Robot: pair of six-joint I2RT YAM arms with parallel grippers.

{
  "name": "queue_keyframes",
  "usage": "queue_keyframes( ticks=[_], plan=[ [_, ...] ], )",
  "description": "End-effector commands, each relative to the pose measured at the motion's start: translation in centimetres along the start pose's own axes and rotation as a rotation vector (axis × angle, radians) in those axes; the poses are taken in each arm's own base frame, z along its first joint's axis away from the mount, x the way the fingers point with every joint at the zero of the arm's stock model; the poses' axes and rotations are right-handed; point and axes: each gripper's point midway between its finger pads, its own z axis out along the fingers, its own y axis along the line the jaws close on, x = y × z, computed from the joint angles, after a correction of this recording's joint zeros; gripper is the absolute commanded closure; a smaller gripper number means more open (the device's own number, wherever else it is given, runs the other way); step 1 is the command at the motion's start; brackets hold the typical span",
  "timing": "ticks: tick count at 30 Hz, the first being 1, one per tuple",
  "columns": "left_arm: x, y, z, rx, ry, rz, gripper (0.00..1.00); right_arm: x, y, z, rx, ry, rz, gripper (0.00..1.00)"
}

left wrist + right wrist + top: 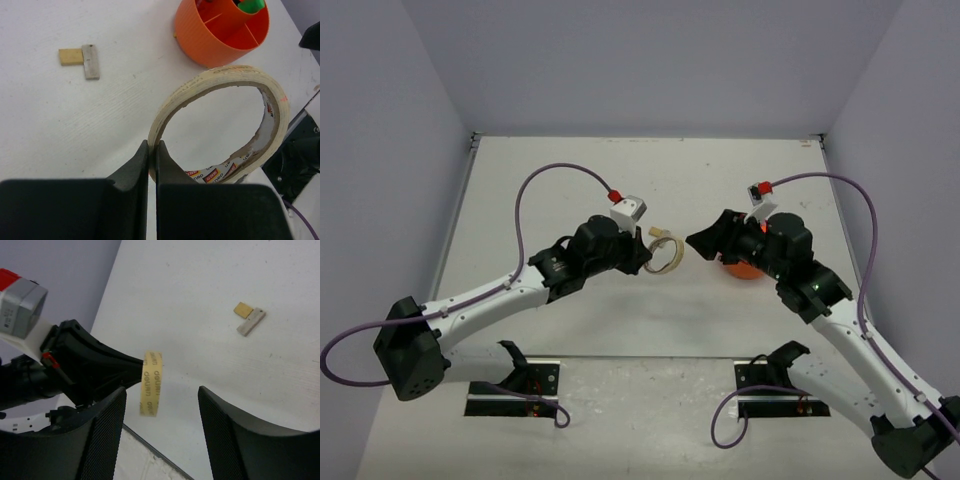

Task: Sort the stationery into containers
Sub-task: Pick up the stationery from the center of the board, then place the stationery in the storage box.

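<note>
My left gripper (645, 252) (152, 145) is shut on the rim of a tan roll of tape (220, 77) and holds it upright above the table; the roll also shows in the top view (667, 256) and in the right wrist view (151, 382). My right gripper (705, 243) (161, 390) is open and empty, facing the roll, which sits between its fingers in its own view. The orange pot (200, 40) with dividers holds a green-ended highlighter (251, 5); in the top view the pot (742, 268) is mostly hidden under the right wrist. A tiny tan block (70, 56) (243, 309) lies on the table.
A small grey strip (90, 61) (251, 321) lies against the tan block. The left gripper's black body (100, 365) fills the left of the right wrist view. Purple cables loop over both arms. Grey walls close in the table's back and sides.
</note>
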Motion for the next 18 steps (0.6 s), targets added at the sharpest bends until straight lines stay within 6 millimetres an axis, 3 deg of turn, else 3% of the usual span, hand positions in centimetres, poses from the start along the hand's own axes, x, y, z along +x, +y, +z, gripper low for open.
queue_keyframes(
  ticks=[1,5,7,12,17,18],
  plan=[
    [-1.0,-1.9,0.1,0.094,-0.014,0.040,1.00,-1.6,2.6,-0.1,-0.071,-0.011,0.020,0.40],
    [-1.2,-2.5,-0.1,0.123,-0.022,0.047,1.00,-0.3,1.9,1.1,-0.047,0.065,0.023,0.52],
    [-1.5,-2.8,-0.2,0.136,-0.030,0.050,1.00,0.8,1.4,1.6,-0.042,0.107,0.029,0.52],
    [-1.6,-2.8,-0.1,0.136,-0.036,0.056,1.00,3.4,3.0,2.3,-0.133,0.244,0.009,0.52],
    [-2.2,-2.1,-0.1,0.093,-0.062,0.046,0.99,4.6,2.8,2.7,-0.126,0.284,-0.013,0.94],
    [-2.3,-2.0,-0.2,0.086,-0.065,0.045,0.92,4.6,2.6,2.8,-0.114,0.279,-0.016,1.00]
  ],
)
